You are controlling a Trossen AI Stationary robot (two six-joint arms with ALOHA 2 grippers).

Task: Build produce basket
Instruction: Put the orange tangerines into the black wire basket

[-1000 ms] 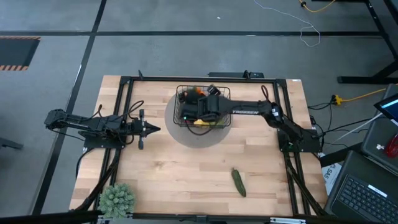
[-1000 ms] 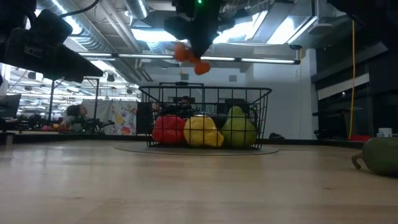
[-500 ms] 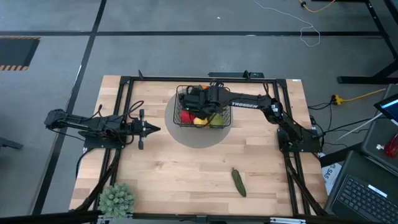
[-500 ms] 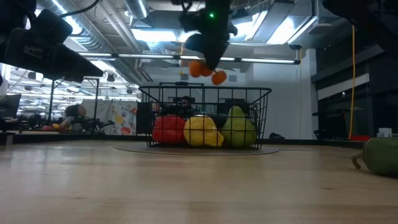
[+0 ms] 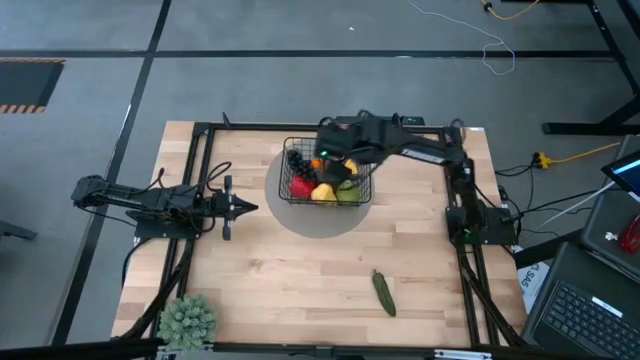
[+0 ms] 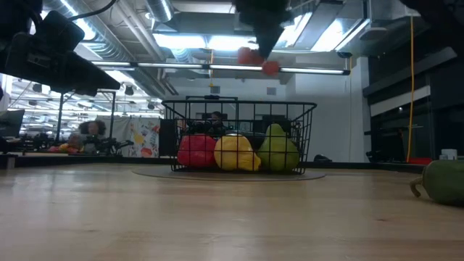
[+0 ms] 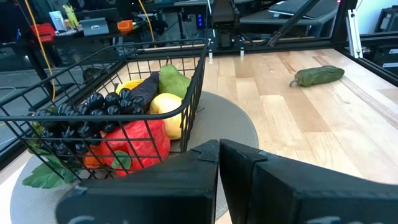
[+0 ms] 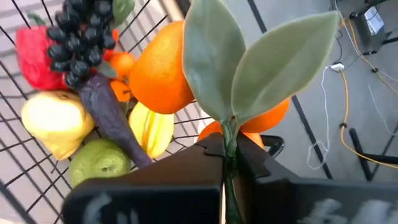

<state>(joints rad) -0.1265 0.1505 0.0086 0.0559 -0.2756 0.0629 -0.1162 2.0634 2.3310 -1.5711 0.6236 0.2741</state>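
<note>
The black wire basket stands on a round grey mat near the table's far middle. It holds a red pepper, lemon, green pear, dark grapes, eggplant and starfruit. My right gripper hangs above the basket's far right part, shut on a pair of oranges with two grey-green leaves. In the low view the oranges hang well above the basket. My left gripper waits shut, left of the basket. A long green pepper lies on the table. My right gripper pinches the oranges' thin green stem, just below the two leaves, between its two fingers. The oranges and leaves stick out beyond the fingertips, lifted clear above the basket.
A bushy grey-green plant stands at the table's near left corner. The green pepper lies near the right near part of the table. The grey mat sticks out around the basket. Bare wood lies between the basket and the near edge.
My right gripper, still shut on the oranges, has moved from over the basket's middle toward the table's far edge, dipping a little and then rising. The arm has drawn back toward the right. The oranges have travelled with it, staying above the basket.
</note>
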